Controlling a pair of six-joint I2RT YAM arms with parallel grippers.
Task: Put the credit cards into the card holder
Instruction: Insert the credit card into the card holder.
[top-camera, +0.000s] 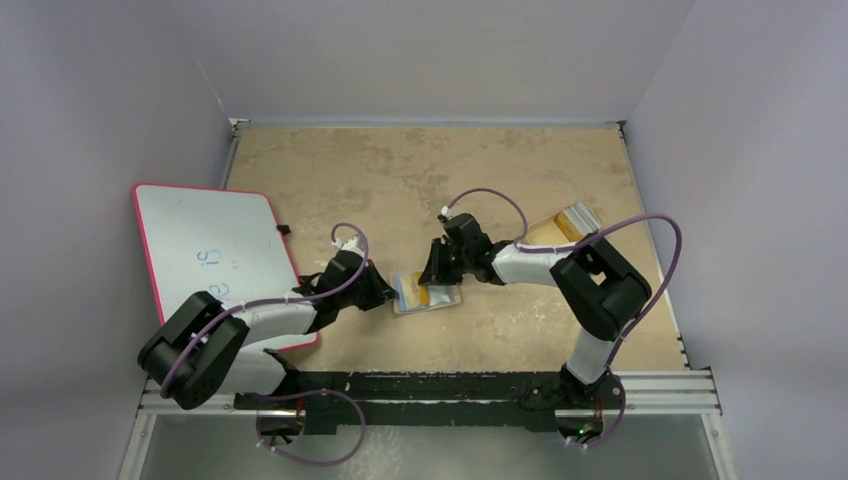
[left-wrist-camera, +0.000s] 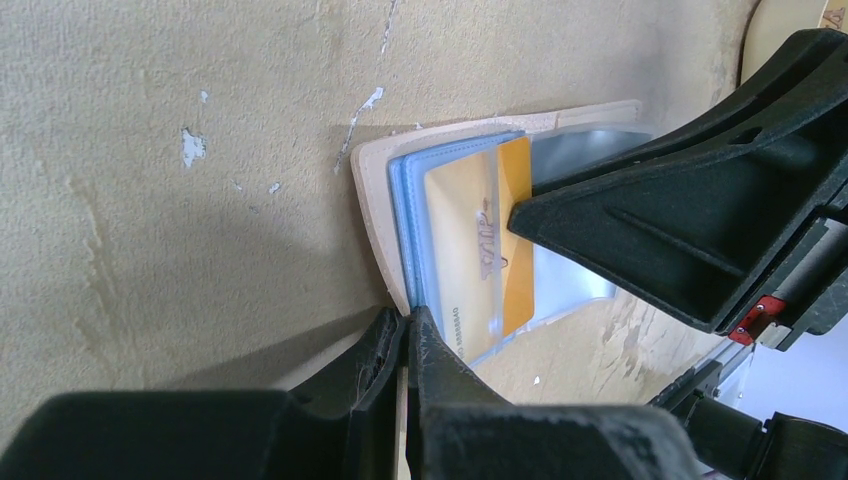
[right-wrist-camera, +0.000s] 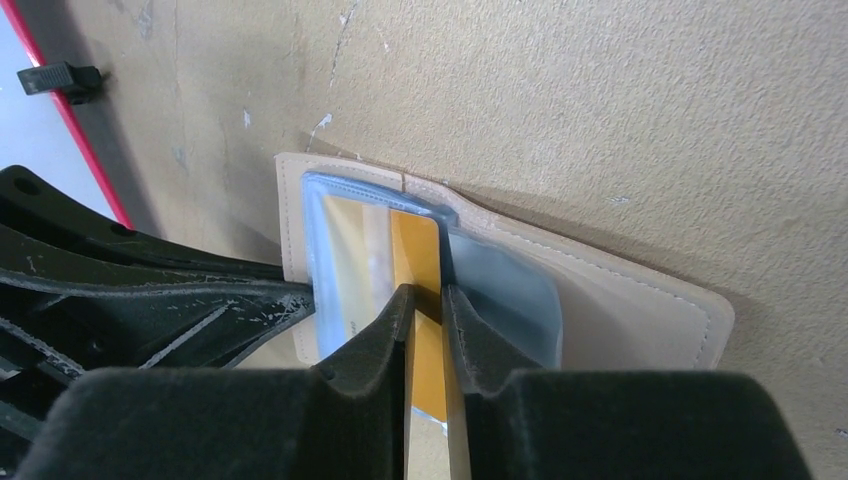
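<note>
The tan card holder (top-camera: 427, 294) lies open at mid-table, its light-blue lining and clear pockets facing up. My left gripper (top-camera: 385, 293) is shut on its left tan edge (left-wrist-camera: 375, 190), with the fingertips meeting at the cover (left-wrist-camera: 408, 325). My right gripper (top-camera: 432, 275) is shut on a gold card (right-wrist-camera: 415, 250). The gold card (left-wrist-camera: 515, 240) sits mostly inside a clear pocket, with a strip of bare orange showing at the right gripper's finger (left-wrist-camera: 650, 220). The holder's right flap (right-wrist-camera: 640, 310) lies flat. The right gripper's tips (right-wrist-camera: 427, 297) rest over the lining.
A white board with a pink rim (top-camera: 215, 250) lies at the left, with a small black clip (top-camera: 285, 230) beside it. A shallow tan tray (top-camera: 555, 232) holding a pale card (top-camera: 580, 215) sits at the back right, behind the right arm. Grey walls enclose the table.
</note>
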